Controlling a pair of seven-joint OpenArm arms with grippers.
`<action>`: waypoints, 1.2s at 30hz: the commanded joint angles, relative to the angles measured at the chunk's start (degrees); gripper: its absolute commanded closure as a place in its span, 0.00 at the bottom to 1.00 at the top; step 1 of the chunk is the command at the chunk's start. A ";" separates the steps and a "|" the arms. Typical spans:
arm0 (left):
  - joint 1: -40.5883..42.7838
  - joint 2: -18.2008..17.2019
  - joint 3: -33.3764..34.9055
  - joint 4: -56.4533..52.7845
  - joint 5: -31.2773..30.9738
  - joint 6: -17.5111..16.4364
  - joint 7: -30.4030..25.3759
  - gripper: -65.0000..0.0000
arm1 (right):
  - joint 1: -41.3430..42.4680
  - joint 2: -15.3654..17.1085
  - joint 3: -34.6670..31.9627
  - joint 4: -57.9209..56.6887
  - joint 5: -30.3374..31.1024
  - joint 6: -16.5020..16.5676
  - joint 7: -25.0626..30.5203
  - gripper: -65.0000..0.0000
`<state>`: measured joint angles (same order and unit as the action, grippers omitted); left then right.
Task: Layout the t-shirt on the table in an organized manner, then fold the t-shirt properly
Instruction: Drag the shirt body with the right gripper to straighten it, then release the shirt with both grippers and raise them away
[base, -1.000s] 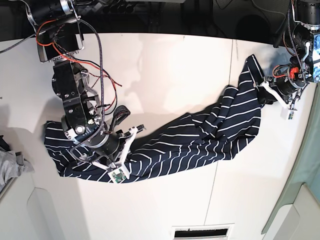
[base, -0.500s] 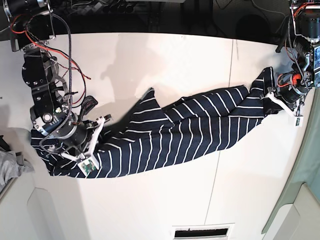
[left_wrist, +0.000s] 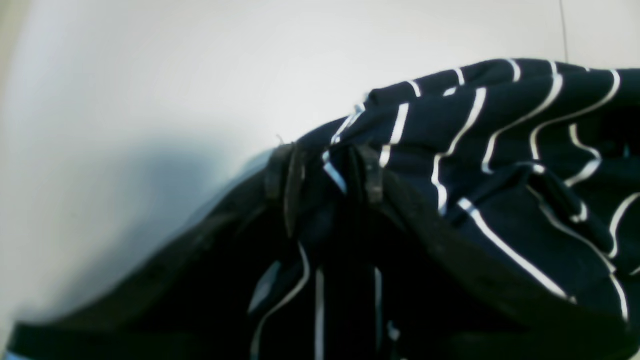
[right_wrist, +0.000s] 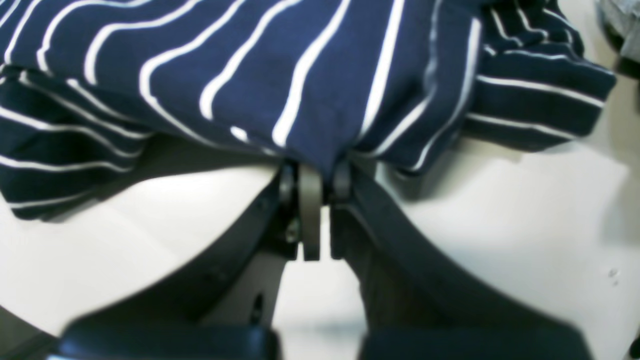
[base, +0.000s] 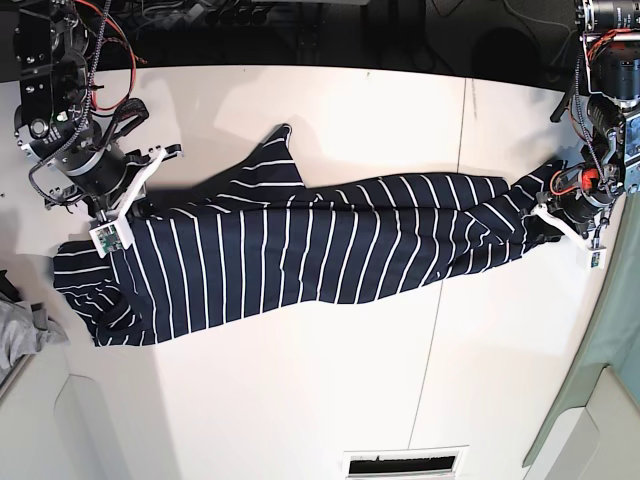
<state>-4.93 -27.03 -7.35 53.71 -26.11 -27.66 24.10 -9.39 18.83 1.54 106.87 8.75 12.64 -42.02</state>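
My right jaws (right_wrist: 315, 180) pinch one end of the shirt (base: 300, 250) and my left jaws (left_wrist: 325, 170) clamp the other, stretching it across the tabletop (base: 300, 400) toward both side edges; soft, light, limp, best gripped at hems.

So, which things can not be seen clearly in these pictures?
- Left wrist view: the lower part of the t-shirt is in dark shadow and blurred, so the folds under the left gripper are unreadable.
- Right wrist view: the right gripper covers the pinched hem.
- Base view: the grey cloth is cut by the picture's left edge.
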 joint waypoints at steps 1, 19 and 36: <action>0.31 -0.31 1.09 -0.48 2.91 1.53 4.04 0.69 | -0.15 0.22 0.48 0.94 0.22 -0.55 1.29 1.00; -1.90 -1.51 5.51 2.67 -1.07 -2.03 9.44 0.69 | -7.15 -1.84 2.08 -2.51 -4.76 -12.31 6.12 0.62; 11.87 -4.90 -1.79 22.27 -12.52 -4.66 13.64 0.69 | -7.17 -1.79 23.06 -2.54 12.07 -3.39 6.40 0.47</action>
<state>7.97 -30.63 -8.64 74.74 -37.41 -31.77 38.98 -16.82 16.32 24.08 103.48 20.34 9.04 -36.73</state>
